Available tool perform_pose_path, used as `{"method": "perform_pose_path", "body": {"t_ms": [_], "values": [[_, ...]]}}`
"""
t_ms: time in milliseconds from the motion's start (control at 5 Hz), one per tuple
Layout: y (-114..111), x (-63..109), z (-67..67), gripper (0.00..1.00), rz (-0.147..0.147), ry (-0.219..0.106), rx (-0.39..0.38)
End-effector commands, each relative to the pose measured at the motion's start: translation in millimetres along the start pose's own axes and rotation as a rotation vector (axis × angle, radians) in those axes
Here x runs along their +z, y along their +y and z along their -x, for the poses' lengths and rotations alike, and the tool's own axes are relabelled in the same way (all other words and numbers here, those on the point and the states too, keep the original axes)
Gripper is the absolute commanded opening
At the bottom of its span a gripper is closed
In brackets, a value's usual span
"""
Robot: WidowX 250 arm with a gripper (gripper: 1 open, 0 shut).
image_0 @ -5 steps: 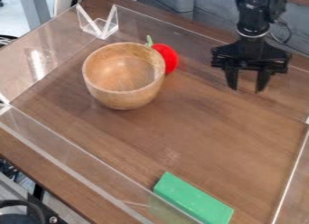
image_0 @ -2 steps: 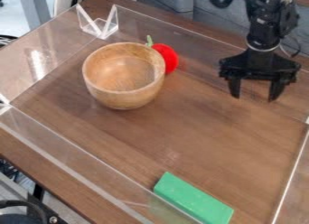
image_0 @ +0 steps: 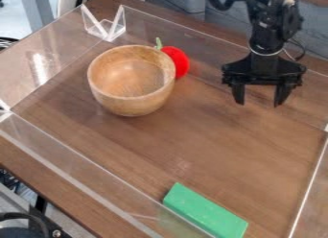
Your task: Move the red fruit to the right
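Observation:
The red fruit (image_0: 175,61), small with a green top, lies on the wooden table against the right side of the wooden bowl (image_0: 129,80). My gripper (image_0: 263,91) hangs over the table well to the right of the fruit, pointing down. Its black fingers (image_0: 240,90) are spread open with nothing between them. A bare stretch of table separates gripper and fruit.
A clear plastic wall (image_0: 308,199) rings the table surface. A flat green block (image_0: 205,212) lies at the front edge. A folded clear plastic piece (image_0: 104,23) stands at the back left.
The gripper has shifted slightly and rolled about its axis, staying right of the fruit. Fruit and bowl have not moved.

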State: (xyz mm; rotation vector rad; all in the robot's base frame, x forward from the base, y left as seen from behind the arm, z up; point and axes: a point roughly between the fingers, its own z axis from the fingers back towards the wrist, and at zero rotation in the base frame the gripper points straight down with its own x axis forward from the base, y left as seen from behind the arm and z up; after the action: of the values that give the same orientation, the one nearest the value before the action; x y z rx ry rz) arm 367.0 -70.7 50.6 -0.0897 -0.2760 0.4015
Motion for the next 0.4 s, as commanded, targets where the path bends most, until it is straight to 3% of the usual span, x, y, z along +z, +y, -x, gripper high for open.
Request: {"method": "perform_pose_path", "body": {"t_ms": [0, 200], "values": [[-4.4, 31.3, -16.0, 1.00, 0.053, -0.082, -0.001], [-1.5, 32.1, -16.6, 1.00, 0.049, -0.110, 0.051]]}}
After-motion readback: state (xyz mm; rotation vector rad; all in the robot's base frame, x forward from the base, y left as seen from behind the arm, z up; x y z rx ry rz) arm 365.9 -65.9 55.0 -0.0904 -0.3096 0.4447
